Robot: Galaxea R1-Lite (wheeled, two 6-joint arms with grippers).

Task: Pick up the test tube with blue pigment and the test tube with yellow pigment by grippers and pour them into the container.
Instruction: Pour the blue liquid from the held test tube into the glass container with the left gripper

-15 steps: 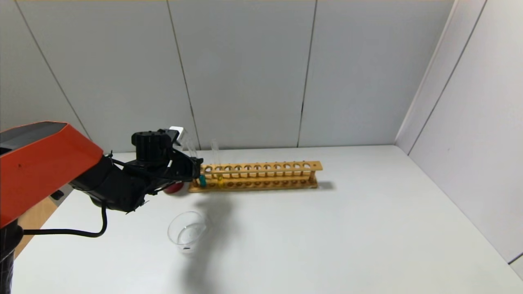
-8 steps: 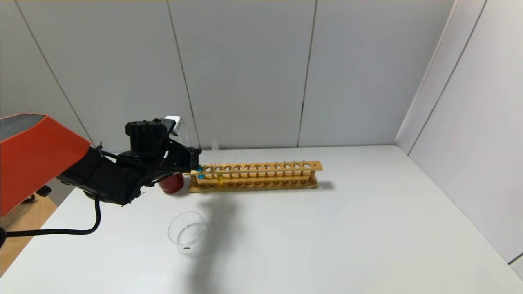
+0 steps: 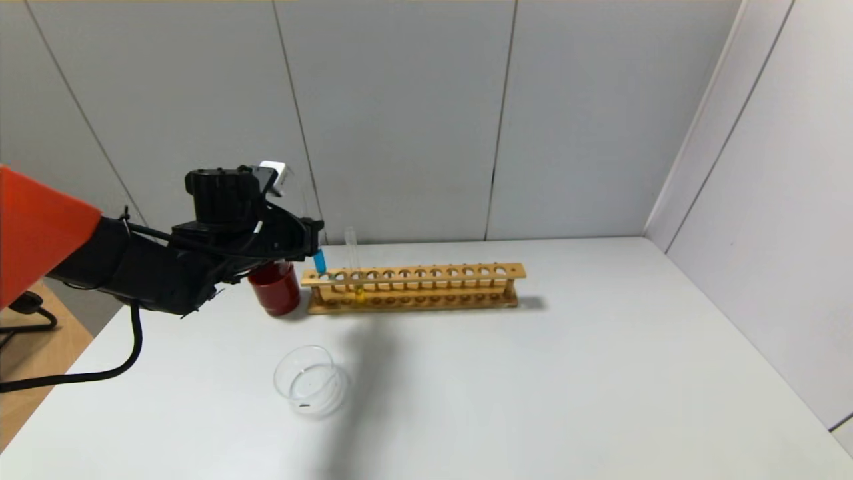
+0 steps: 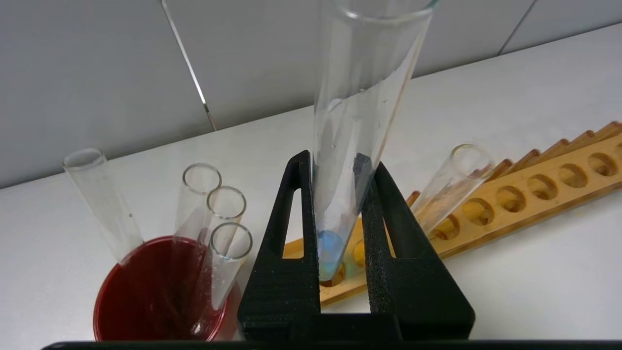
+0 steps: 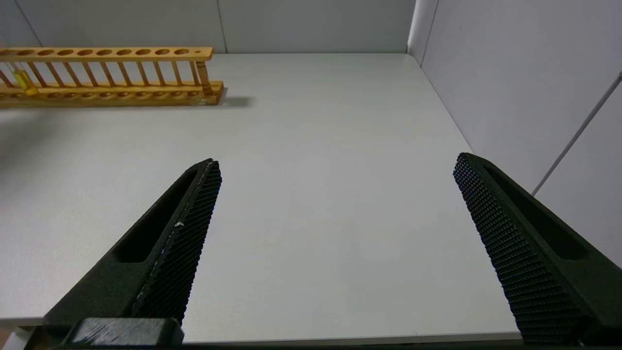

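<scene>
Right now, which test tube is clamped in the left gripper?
The test tube with blue pigment, between the left gripper fingers; the yellow one stands in the wooden rack.

Glossy clear glass test tube with blue pigment (image 4: pixel 357 121), varnished wooden rack (image 3: pixel 413 288), matt textured black fingers (image 5: pixel 184 243).

Head view high, facing table (image 3: pixel 533 373); wrist views low, sharing rack (image 3: pixel 413 287).

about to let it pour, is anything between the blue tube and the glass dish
Nothing visible blocks it. The left end effector holds the test tube with blue pigment just above the wooden rack. The container sits nearer the robot on bare table. The red cup stands beside the rack, off that path.
</scene>
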